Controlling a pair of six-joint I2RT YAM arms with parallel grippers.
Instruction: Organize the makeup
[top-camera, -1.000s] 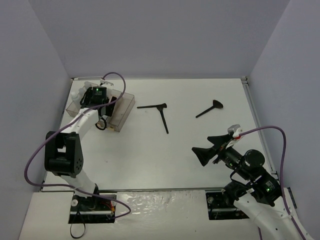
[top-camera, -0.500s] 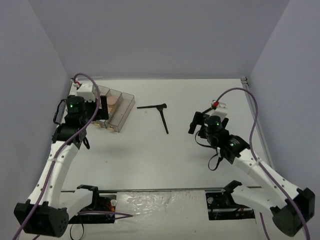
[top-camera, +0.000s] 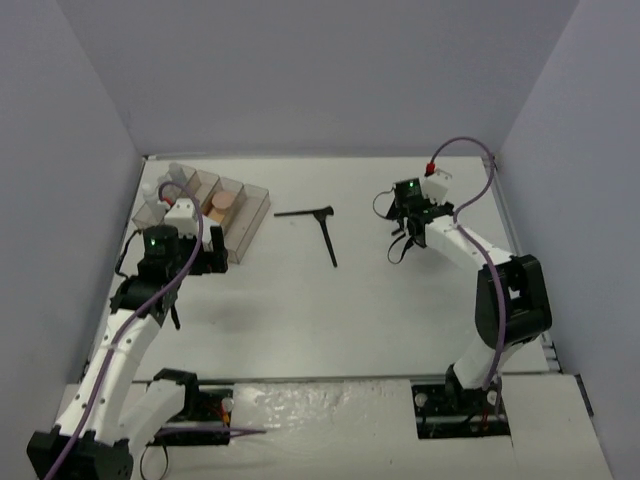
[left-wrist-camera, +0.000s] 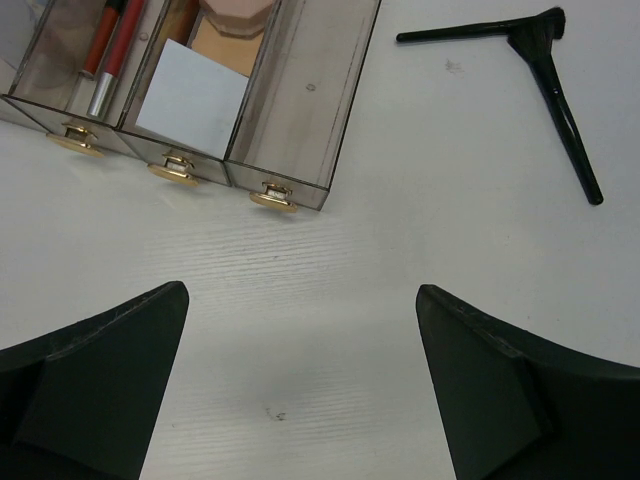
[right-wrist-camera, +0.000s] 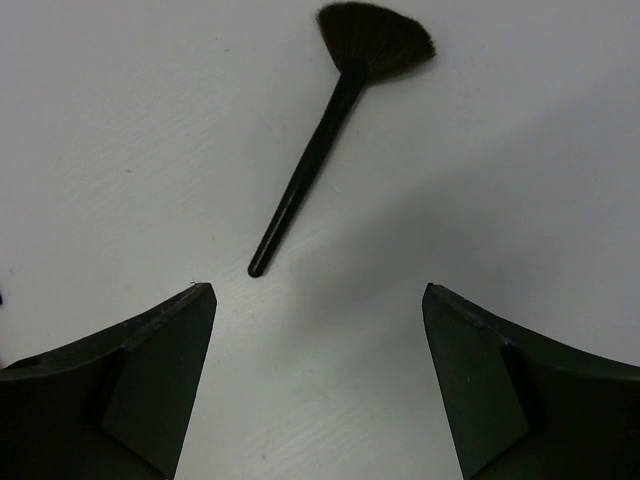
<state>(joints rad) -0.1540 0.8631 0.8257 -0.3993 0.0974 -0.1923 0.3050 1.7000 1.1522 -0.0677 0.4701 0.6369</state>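
The clear organizer stands at the far left. In the left wrist view it holds red pencils, a white pad and a pink compact; its right compartment holds nothing. Two black brushes lie crossed mid-table, also in the left wrist view. My left gripper is open over bare table just in front of the organizer. My right gripper is open, its fingertips just short of a black fan brush's handle end. In the top view my right gripper hides that brush.
Grey walls close the table on the left, back and right. Gold knobs stick out of the organizer's near end. The right arm's elbow stands near the right edge, with its purple cable looping above.
My left gripper has drawn back off the organizer toward the near side. The right arm has swung from the near right up to the fan brush and now covers it from above.
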